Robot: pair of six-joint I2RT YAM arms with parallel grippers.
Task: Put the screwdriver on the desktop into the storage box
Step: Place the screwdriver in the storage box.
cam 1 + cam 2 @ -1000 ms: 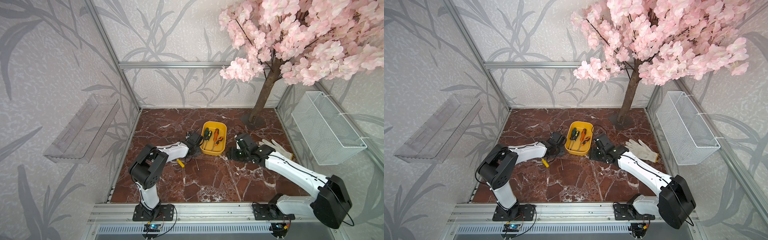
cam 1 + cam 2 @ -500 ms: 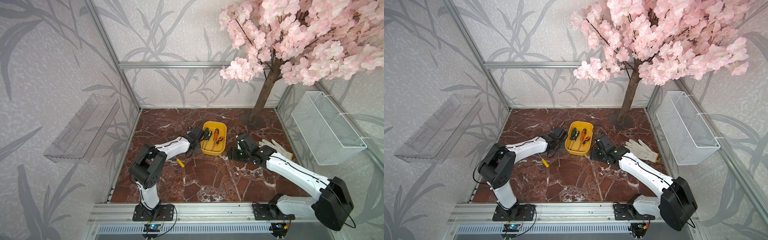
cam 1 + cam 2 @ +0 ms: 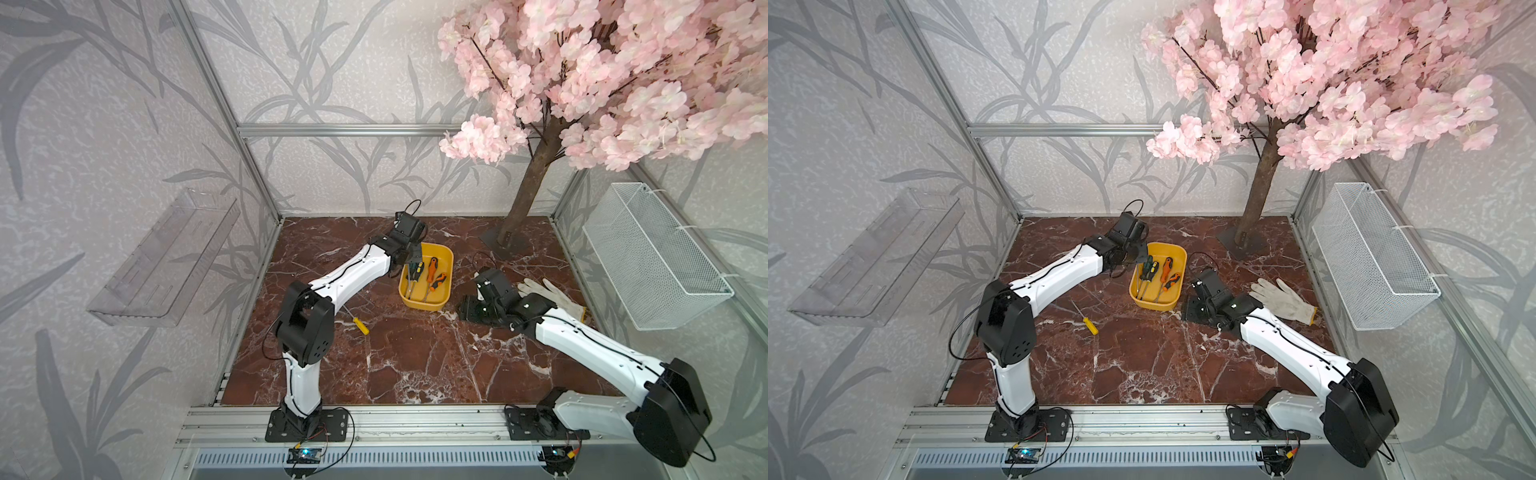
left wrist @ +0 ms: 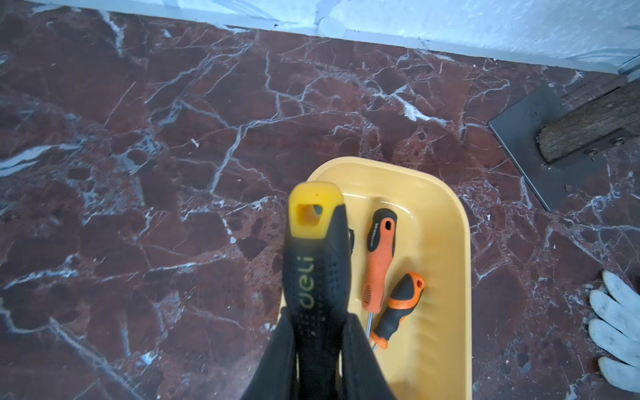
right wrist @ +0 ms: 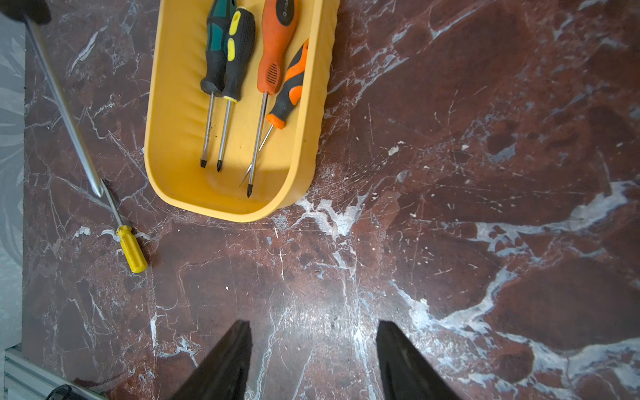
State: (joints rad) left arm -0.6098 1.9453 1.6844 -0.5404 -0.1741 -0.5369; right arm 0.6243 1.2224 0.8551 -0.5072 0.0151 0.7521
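Note:
My left gripper is shut on a black screwdriver with a yellow cap. It holds the tool over the left rim of the yellow storage box, and in both top views the left gripper is at that rim. The held screwdriver's steel shaft slants down towards the desktop. A small yellow-handled screwdriver lies on the desktop left of the storage box. Several screwdrivers lie in the box. My right gripper is open and empty, low beside the box's right side.
A white work glove lies right of my right arm. The tree's trunk and metal base plate stand at the back right. A wire basket hangs on the right wall, a clear tray on the left wall.
My left gripper has risen and moved back and right to the box's left rim with the screwdriver in it. The right arm has stayed still.

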